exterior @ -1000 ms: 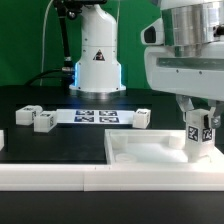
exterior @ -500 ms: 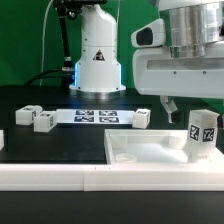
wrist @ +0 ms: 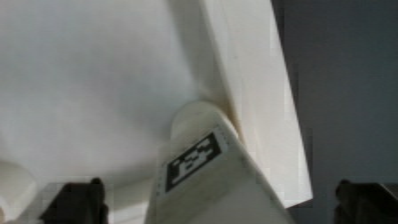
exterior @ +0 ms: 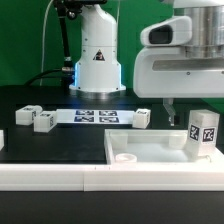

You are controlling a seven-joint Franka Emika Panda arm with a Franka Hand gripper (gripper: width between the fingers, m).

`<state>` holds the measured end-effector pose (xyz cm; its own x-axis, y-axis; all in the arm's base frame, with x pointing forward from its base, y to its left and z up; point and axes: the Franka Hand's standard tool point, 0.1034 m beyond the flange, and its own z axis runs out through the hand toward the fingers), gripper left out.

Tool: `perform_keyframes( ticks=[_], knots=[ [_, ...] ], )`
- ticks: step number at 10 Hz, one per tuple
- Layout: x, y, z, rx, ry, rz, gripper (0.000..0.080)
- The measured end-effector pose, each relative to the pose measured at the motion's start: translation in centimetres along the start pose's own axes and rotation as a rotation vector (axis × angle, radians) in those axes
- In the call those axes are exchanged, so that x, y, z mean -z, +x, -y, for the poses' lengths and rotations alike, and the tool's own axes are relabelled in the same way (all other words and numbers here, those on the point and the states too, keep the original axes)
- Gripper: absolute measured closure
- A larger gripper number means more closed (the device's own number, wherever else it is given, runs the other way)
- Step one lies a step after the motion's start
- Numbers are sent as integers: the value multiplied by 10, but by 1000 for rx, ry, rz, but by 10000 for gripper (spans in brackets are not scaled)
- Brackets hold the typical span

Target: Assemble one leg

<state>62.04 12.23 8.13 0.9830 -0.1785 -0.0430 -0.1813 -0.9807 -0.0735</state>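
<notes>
The leg (exterior: 204, 133) stands upright, with its long axis vertical and its tag face toward the exterior camera. It is inside the tabletop (exterior: 150, 150), in the corner at the exterior view's right, against the rim. The gripper (wrist: 221, 198) is spread wide and grasps nothing; its fingers (wrist: 75, 200) hang beside the leg, one on each side. A second ago they were down around the leg — now they have opened, and the leg stayed in place. The tabletop contains this one leg.

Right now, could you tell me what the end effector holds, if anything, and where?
Nothing: the end effector is open and clear of the leg standing in the tabletop.
</notes>
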Motion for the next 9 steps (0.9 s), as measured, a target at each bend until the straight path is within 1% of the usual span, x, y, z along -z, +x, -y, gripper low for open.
perform_keyframes(
  ticks=[1,5,6,7,8,9],
  knots=[
    [0,0,1,110,-18,0,150],
    [1,1,0,347,-18,-4,150],
    [1,1,0,328,-17,-4,150],
    [1,1,0,329,-17,-4,287],
    [1,1,0,329,-17,-4,287],
    [1,1,0,330,-18,-4,426]
  ],
)
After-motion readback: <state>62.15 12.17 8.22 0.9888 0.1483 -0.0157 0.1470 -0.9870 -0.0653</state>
